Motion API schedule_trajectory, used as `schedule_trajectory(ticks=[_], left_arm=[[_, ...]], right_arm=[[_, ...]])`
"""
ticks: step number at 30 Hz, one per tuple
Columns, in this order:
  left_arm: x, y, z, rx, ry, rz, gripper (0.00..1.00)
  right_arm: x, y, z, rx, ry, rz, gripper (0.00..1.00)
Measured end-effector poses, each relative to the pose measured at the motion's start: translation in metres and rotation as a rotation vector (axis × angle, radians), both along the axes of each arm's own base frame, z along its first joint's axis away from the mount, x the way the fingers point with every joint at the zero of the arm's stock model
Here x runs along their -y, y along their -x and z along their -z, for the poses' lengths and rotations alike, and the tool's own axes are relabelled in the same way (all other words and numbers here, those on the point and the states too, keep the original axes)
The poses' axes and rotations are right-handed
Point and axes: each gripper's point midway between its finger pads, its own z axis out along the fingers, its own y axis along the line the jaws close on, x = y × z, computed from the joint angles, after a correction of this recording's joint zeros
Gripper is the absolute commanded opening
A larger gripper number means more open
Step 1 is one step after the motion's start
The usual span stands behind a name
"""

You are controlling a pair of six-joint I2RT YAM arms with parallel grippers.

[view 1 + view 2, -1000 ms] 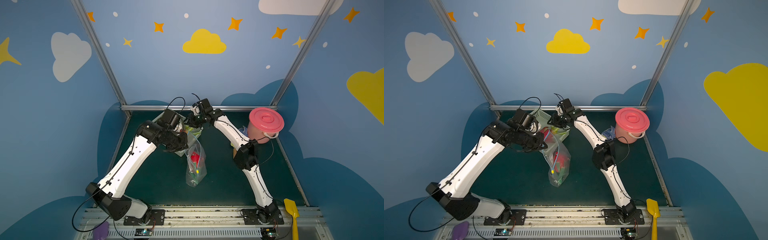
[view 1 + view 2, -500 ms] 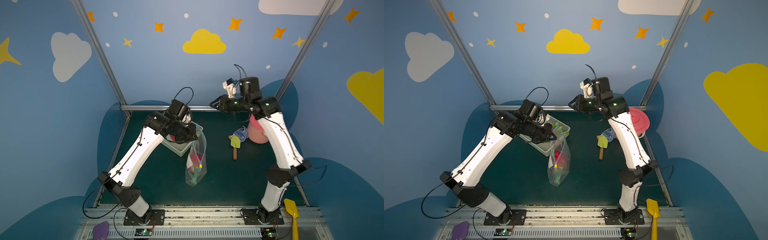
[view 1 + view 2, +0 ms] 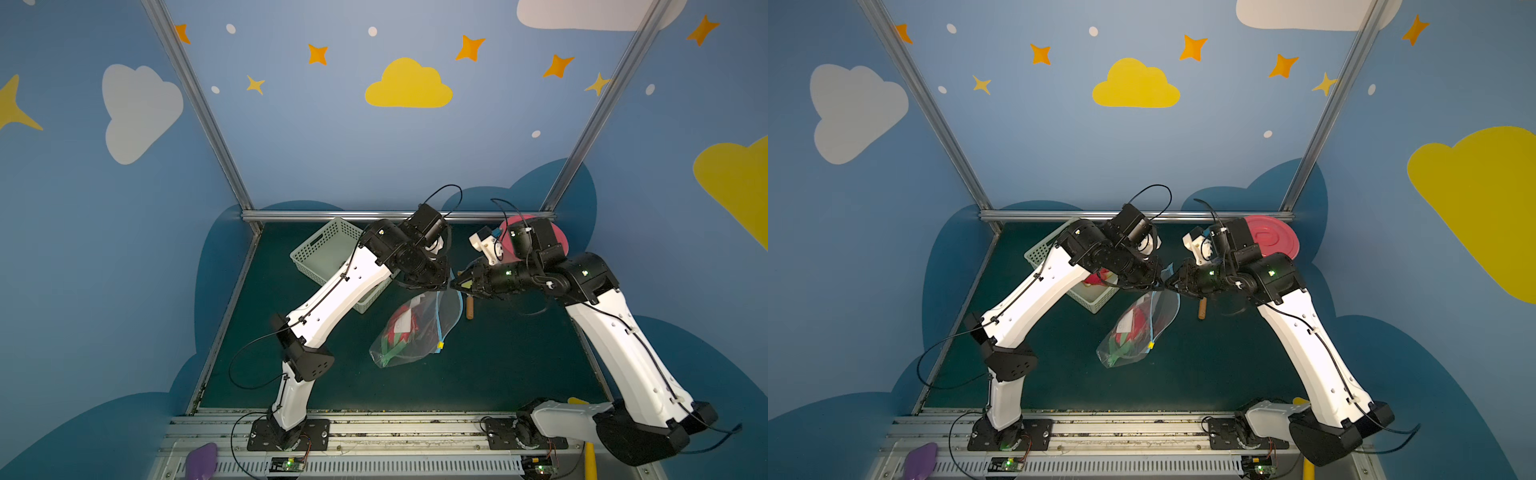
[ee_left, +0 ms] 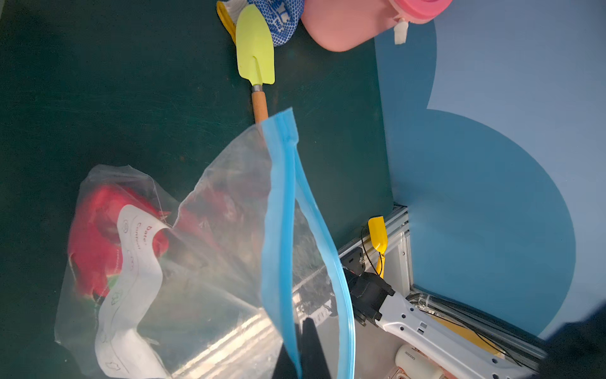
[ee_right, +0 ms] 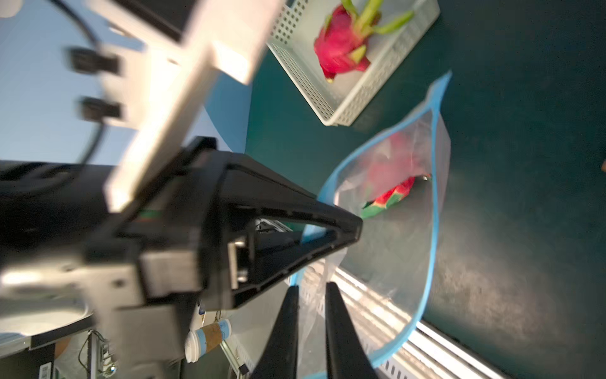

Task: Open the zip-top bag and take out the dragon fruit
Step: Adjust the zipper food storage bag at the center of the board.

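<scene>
Zip looks undone, mouth gaping. Dragon fruit (image 4: 95,236) not out yet: it sits deep in the bag (image 3: 415,332), well below both grippers. Left gripper (image 4: 296,341) clamped on one side of the zip strip (image 4: 278,213). Right gripper (image 5: 311,288) narrow around the opposite lip, can't tell if pinched. Left to do: spread, reach in, pull fruit

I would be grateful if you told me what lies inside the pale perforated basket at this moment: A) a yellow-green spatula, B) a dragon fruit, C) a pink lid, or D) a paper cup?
B: the right wrist view shows a pink, green-tipped dragon fruit lying inside the basket.
</scene>
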Motion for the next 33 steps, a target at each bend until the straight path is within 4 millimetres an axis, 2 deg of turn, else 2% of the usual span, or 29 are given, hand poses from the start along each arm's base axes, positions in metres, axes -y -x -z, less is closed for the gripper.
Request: schedule_trajectory(ticks=[9,15,17,23,25,27,28,30,33], left_arm=[[-0.003,0.007,0.001,0.01,-0.039,-0.01,0.03],[-0.007,0.007,-0.01,0.038,-0.039,-0.023,0.04],[-0.007,0.008,-0.014,0.047,-0.034,-0.024,0.04],[0.005,0.015,-0.01,0.048,-0.041,-0.005,0.03],[0.008,0.017,-0.006,0.043,-0.047,0.0,0.03],[0.009,0.017,-0.004,0.039,-0.051,-0.003,0.04],[0.01,0.017,-0.004,0.037,-0.051,-0.006,0.09],[0.01,0.016,-0.004,0.039,-0.049,-0.008,0.35],[0.01,0.015,-0.007,0.05,-0.043,-0.015,0.52]], right_arm=[[0.004,0.024,0.039,-0.115,0.053,0.002,0.1],[0.012,0.029,0.071,-0.219,0.19,0.007,0.09],[0.013,0.03,0.074,-0.229,0.198,0.009,0.09],[-0.005,0.028,0.07,-0.239,0.06,0.018,0.16],[-0.012,0.027,0.079,-0.262,0.038,0.017,0.17],[-0.014,0.027,0.098,-0.304,0.05,0.025,0.18],[-0.013,0.028,0.107,-0.322,0.061,0.027,0.18],[-0.008,0.033,0.132,-0.376,0.097,0.038,0.2],[0.002,0.041,0.161,-0.436,0.135,0.062,0.23]])
